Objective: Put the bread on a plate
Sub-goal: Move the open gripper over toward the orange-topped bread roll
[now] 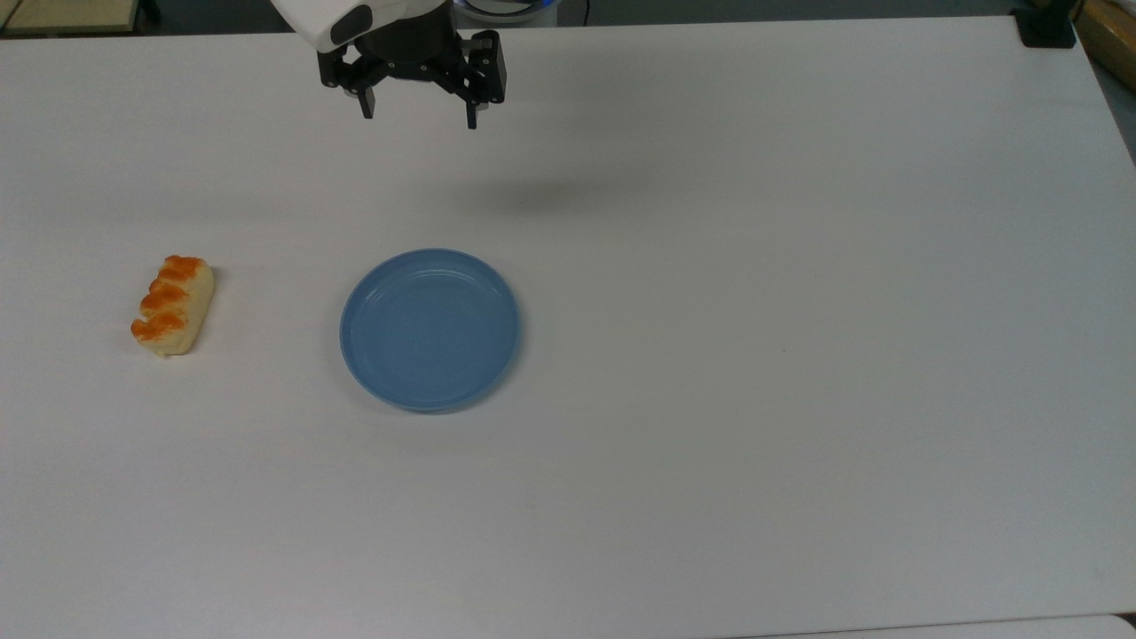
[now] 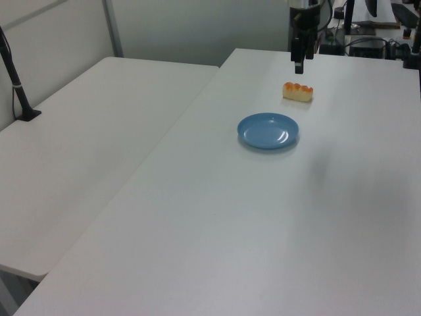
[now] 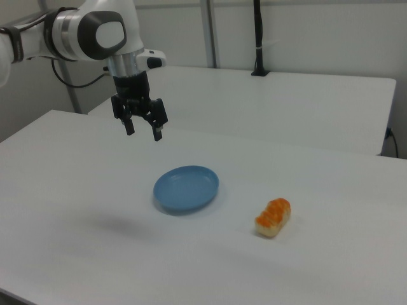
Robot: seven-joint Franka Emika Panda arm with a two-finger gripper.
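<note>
Top view. My fingers point(image 1: 418, 110) hang above the far edge of the white bench point(image 1: 710, 399), spread apart with nothing between them, tips pointing down. They cast a soft shadow on the bench surface between them and the plate. The plate point(image 1: 430, 329), round and light blue, lies flat near the middle of the bench, nothing on it. The bread point(image 1: 173, 304) lies on the bare bench to the top view's left of the plate, well apart from it, its orange-brown bumps facing up and its long side running near to far.

Left view. My fingers point(image 2: 299, 63) hover at the far end of the bench point(image 2: 263, 230), clear of the surface. The bread point(image 2: 298, 91) rests just below them in the picture, on the far side of the plate point(image 2: 268, 130) and apart from its rim. A second white table point(image 2: 85, 151) adjoins on the left view's left.

Right view. My fingers point(image 3: 142, 129) are spread, holding nothing, raised above the bench point(image 3: 76, 203) on the far left of the plate point(image 3: 186, 188). The bread point(image 3: 274, 217) lies to the right view's right of the plate, slightly nearer, not touching it. The second table point(image 3: 286, 101) stands beyond.
</note>
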